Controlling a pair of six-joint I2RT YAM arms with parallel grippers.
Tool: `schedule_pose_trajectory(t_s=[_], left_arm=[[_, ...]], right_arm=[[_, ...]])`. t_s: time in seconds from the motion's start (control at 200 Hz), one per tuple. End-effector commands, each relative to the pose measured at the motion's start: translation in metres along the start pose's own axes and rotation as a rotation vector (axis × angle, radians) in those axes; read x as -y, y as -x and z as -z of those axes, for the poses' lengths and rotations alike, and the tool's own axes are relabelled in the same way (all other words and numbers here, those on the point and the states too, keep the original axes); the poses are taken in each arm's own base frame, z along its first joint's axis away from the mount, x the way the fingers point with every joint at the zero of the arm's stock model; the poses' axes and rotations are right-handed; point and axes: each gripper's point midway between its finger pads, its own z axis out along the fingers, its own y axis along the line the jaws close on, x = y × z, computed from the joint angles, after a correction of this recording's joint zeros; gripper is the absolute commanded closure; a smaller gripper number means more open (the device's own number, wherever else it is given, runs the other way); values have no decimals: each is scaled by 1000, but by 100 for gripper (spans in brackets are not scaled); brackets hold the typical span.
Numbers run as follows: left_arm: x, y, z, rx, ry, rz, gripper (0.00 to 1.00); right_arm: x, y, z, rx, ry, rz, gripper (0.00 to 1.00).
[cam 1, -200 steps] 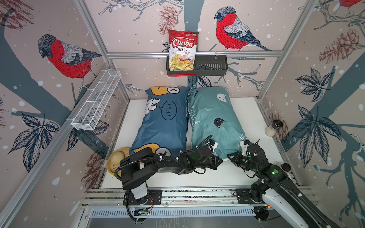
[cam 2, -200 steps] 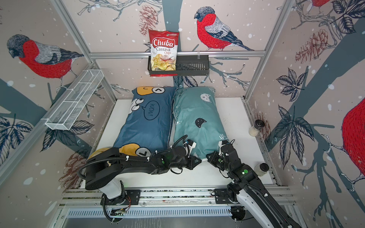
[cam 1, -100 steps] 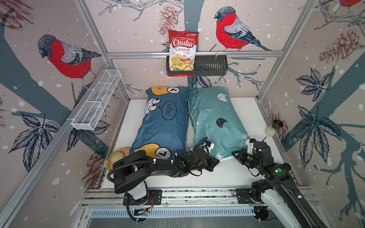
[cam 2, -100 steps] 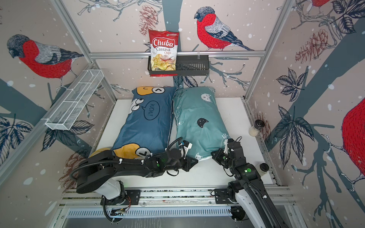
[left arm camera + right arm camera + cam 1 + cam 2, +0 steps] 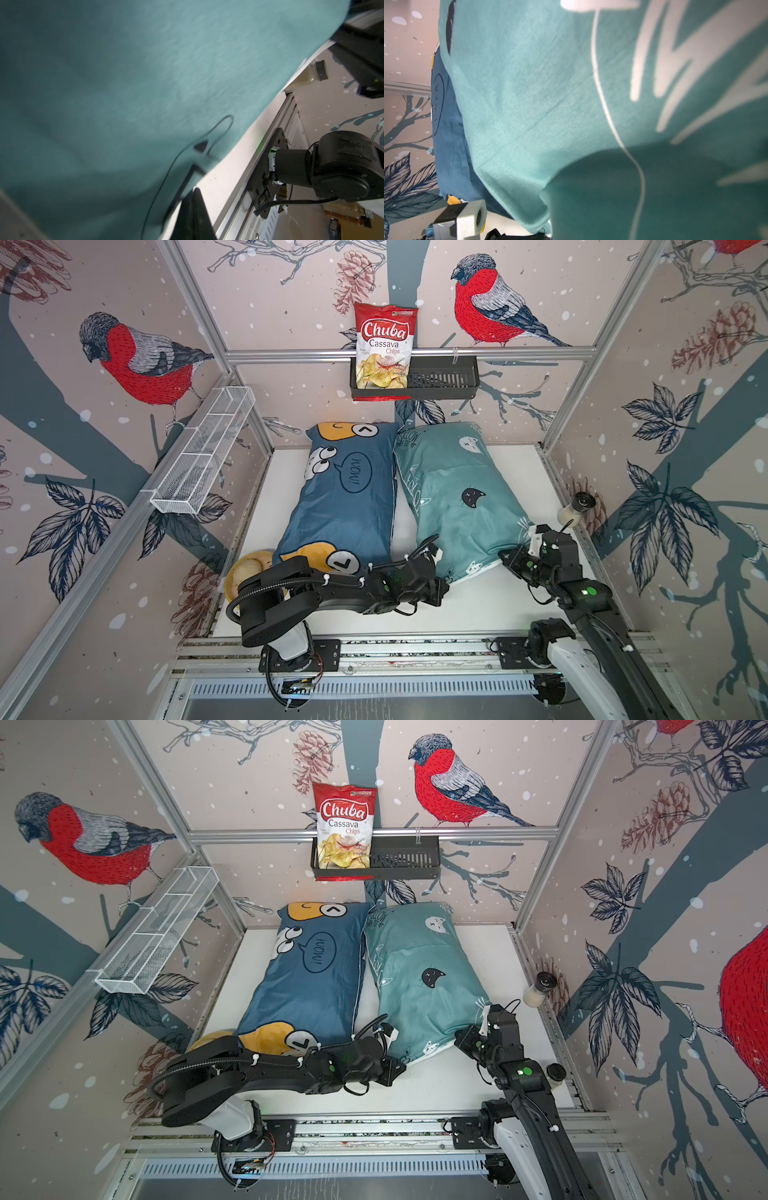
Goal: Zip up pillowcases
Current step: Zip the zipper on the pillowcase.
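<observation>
Lying lengthwise on the white table (image 5: 478,610), the teal pillowcase (image 5: 453,493) serves as the marker for everything else. The dark blue pillowcase (image 5: 345,506) lies just beside it, along the long edge on the left arm's side. The left gripper (image 5: 444,578) sits at the teal pillowcase's near corner on that side. The right gripper (image 5: 508,559) is against its opposite near corner.

Both top views hide the fingertips behind the wrists. The left wrist view fills with teal cloth (image 5: 124,83), and one dark finger (image 5: 193,216) lies at the hem where the cloth meets the table. The right wrist view shows teal cloth (image 5: 529,104) pressed close, with a strip of the blue case (image 5: 446,145) beyond it. Both pairs of jaws are closed, but no view shows whether cloth is pinched between them.

A small black-capped jar (image 5: 555,1074) stands beyond the right arm from the teal pillowcase. It shows in a top view and, blurred, in the left wrist view (image 5: 311,72). A second jar (image 5: 575,508) lies near the pillowcase's right long edge. Behind its far end a chips bag (image 5: 384,348) stands in a black basket (image 5: 442,383).
</observation>
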Motion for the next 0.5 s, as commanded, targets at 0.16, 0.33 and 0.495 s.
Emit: schedule_pose_trajectory(t_s=[0.16, 0.33, 0.495], left_arm=[[-48, -33, 19, -73, 165, 15, 100], [-41, -23, 22, -43, 159, 12, 100], [-24, -7, 20, -14, 128, -12, 100]], right_arm=[[4, 27, 2, 75, -4, 50, 100], [3, 22, 0, 49, 14, 50, 100], [-2, 7, 0, 2, 38, 69, 100]])
